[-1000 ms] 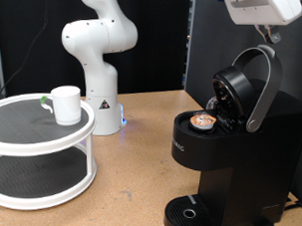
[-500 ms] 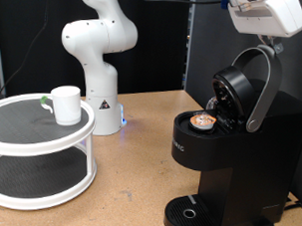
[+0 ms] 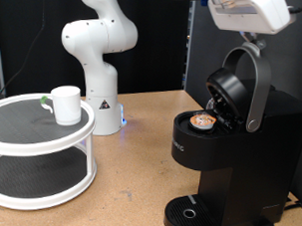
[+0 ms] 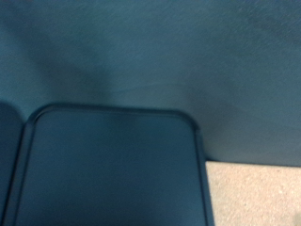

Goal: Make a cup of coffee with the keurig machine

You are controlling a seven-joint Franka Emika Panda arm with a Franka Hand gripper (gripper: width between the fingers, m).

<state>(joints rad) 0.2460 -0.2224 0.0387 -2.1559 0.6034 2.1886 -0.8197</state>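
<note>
The exterior view shows the keurig machine [image 3: 230, 146] standing at the tabletop's [image 3: 139, 162] right edge, black and boxy, with its lid [image 3: 232, 88] raised and the grey curved handle [image 3: 254, 87] arching over it. In the open chamber sits 1 pod [image 3: 203, 122] with a brown top. The round drip tray [image 3: 190, 211] at the machine's base holds nothing. The cup [image 3: 65, 104], a white mug, stands on the upper tier of a round white 2-tier stand [image 3: 40, 154] at the tabletop's left edge, well apart from the machine. Behind the stand rises a white robot base [image 3: 96, 51].

The gripper [image 3: 249, 11] shows as a white body at the exterior view's top right corner, with its fingers below it at the handle's top. It is cut off by the picture's top edge, and the jaws are shut, but I cannot tell whether they touch the handle.

The wrist view shows none of this. It gives only a dark blue-grey surface filling most of the picture, a dark panel with rounded corners [image 4: 113, 169] in front of it, and a strip of pale speckled ground [image 4: 254, 193] beside that. No fingers, cup or pod appear there, and what the dark panel belongs to is hard to make out.
</note>
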